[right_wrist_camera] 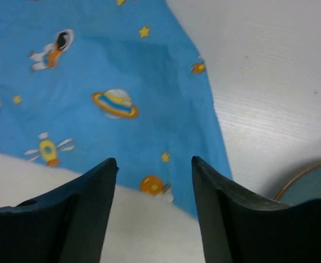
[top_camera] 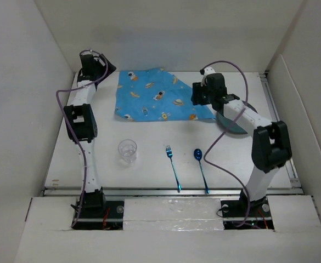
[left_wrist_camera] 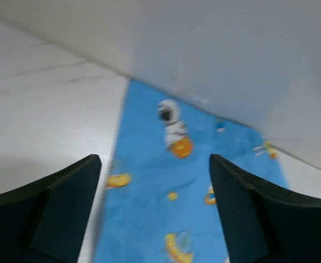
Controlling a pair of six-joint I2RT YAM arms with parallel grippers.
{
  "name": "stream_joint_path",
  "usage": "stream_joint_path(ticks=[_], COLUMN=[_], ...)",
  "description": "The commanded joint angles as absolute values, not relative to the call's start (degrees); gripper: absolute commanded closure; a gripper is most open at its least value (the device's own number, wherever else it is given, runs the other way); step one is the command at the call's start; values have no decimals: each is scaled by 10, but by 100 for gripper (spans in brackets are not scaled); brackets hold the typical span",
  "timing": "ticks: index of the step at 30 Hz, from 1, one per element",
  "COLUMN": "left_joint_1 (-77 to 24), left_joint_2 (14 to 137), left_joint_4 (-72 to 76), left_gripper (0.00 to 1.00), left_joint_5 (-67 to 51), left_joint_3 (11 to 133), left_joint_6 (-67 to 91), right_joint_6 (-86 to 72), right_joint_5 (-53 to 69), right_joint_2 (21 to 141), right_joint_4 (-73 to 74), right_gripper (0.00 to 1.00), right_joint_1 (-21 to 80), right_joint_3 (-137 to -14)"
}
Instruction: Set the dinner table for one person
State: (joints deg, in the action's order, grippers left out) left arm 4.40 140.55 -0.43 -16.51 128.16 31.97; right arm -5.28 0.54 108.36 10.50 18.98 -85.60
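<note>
The left arm's base (top_camera: 91,205) and the right arm's base (top_camera: 245,208) sit at the near edge, in cut-outs of a white ledge (top_camera: 171,211). Just beyond the ledge a thin metal rail (top_camera: 149,190) runs the width of the dinner table (top_camera: 149,175), a matte white tabletop that fills the floor of the enclosure.

A blue fork (top_camera: 173,167) lies at 6 o'clock from the table's middle. A blue spoon (top_camera: 200,164) lies at 5 o'clock, near the fork but apart from it. Both handles point toward the near edge. A clear glass (top_camera: 128,150) stands upright at 8 o'clock, apart from the fork.

Further back, at 3 o'clock, a grey-blue plate (top_camera: 231,127) shows partly beneath the right arm. At 12 o'clock a blue placemat (top_camera: 157,102) printed with astronauts and planets lies flat and slightly skewed; its right corner reaches toward the plate.

The right gripper (right_wrist_camera: 155,164) hangs over that corner of the placemat at 1 o'clock. Its fingers are spread moderately, with nothing between them. The left gripper (left_wrist_camera: 155,164) is at 10 o'clock by the placemat's far left corner, with its fingers wide apart and empty.

Plain white walls close in the table: the left wall (top_camera: 23,109), the back wall (top_camera: 171,33) and the right wall (top_camera: 308,109).
</note>
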Motion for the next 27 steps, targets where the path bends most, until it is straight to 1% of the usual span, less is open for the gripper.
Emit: stream_joint_path(ticks=[1, 2, 3, 4, 5, 6, 7, 9, 10, 11, 12, 13, 14, 15, 16, 17, 18, 20, 21, 22, 24, 27], left_joint_1=[65, 65, 60, 48, 35, 35, 19, 6, 1, 1, 1, 1, 1, 1, 1, 1, 1, 1, 1, 1, 1, 1], left_joint_2=[1314, 1298, 1277, 1243, 1211, 1210, 1189, 1174, 1165, 1159, 1154, 1141, 1131, 1117, 1089, 1071, 1052, 1008, 998, 975, 960, 950], left_joint_4=[15, 25, 30, 33, 37, 36, 30, -19, -38, -70, -89, -124, -130, -137, -146, -142, -135, -134, -130, -129, -105, -63], left_gripper=[26, 34, 47, 74, 92, 92, 100, 100, 100, 95, 87, 83, 80, 75, 64, 60, 52, 52, 52, 46, 38, 37], left_joint_5=[-127, -115, -89, -75, -43, -22, -5, 57, 67, 71, 70, 77, 76, 73, 75, 70, 60, 62, 63, 61, 24, -18], left_joint_3=[1247, 1198, 1167, 1139, 1083, 1055, 1035, 997, 988, 965, 952, 928, 910, 889, 872, 824, 797, 733, 713, 698, 642, 598], left_joint_6=[295, 285, 270, 262, 243, 243, 221, 211, 214, 218, 221, 239, 240, 240, 247, 248, 246, 247, 246, 250, 270, 303], right_joint_6=[-80, -98, -105, -112, -124, -126, -127, -132, -132, -131, -130, -128, -130, -131, -131, -131, -133, -135, -135, -134, -134, -134], right_joint_5=[40, 40, 43, 45, 44, 42, 39, 30, 28, 23, 19, 11, 11, 14, 20, 32, 35, 44, 46, 47, 51, 63], right_joint_2=[970, 954, 938, 905, 874, 874, 847, 818, 803, 783, 774, 758, 752, 746, 740, 736, 722, 708, 694, 690, 682, 677], right_joint_4=[22, -18, -35, -61, -75, -76, -73, -69, -74, -72, -73, -76, -77, -79, -79, -80, -83, -94, -95, -95, -93, -98], right_gripper=[39, 62, 78, 95, 100, 100, 100, 100, 100, 98, 96, 93, 92, 91, 89, 83, 80, 71, 69, 66, 64, 63], right_joint_1=[198, 206, 212, 212, 218, 225, 225, 235, 236, 236, 236, 236, 236, 236, 236, 229, 229, 229, 229, 229, 229, 229], right_joint_3=[-748, -718, -690, -639, -602, -602, -589, -556, -543, -524, -516, -499, -498, -484, -479, -475, -463, -450, -444, -438, -434, -430])
